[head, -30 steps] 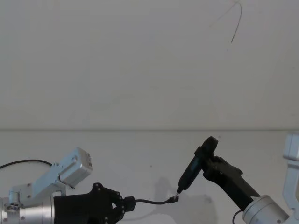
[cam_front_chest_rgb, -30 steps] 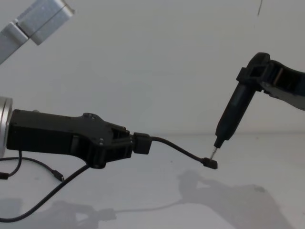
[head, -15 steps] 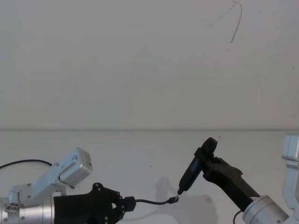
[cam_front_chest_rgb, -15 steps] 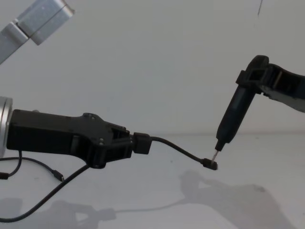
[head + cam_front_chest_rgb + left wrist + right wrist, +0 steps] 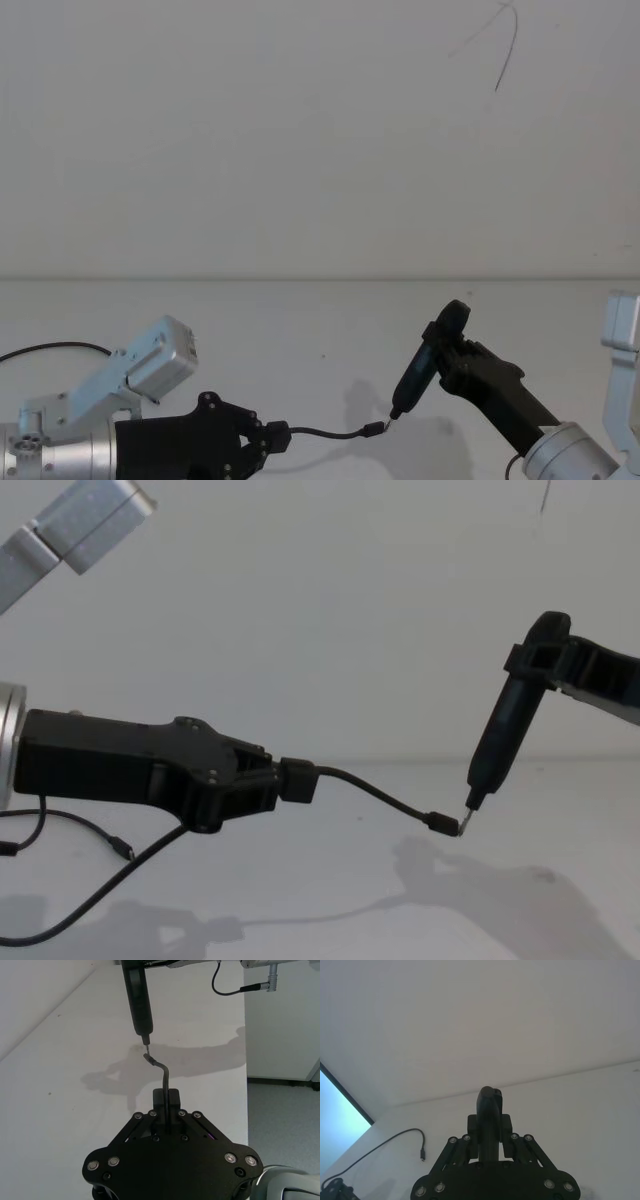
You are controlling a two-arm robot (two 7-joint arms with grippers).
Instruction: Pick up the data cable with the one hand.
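Between the closed jaws of the left tool (image 5: 285,782) the data cable (image 5: 385,798) is gripped clear of the counter (image 5: 330,880), pickup judged complete; right tool (image 5: 470,802) clamped on a black stick, tip beside the plug (image 5: 444,824).

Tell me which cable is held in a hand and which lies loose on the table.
The data cable is clamped in the left hand, its plug raised near the right hand's tool tip. The other black cable lies loose on the table.
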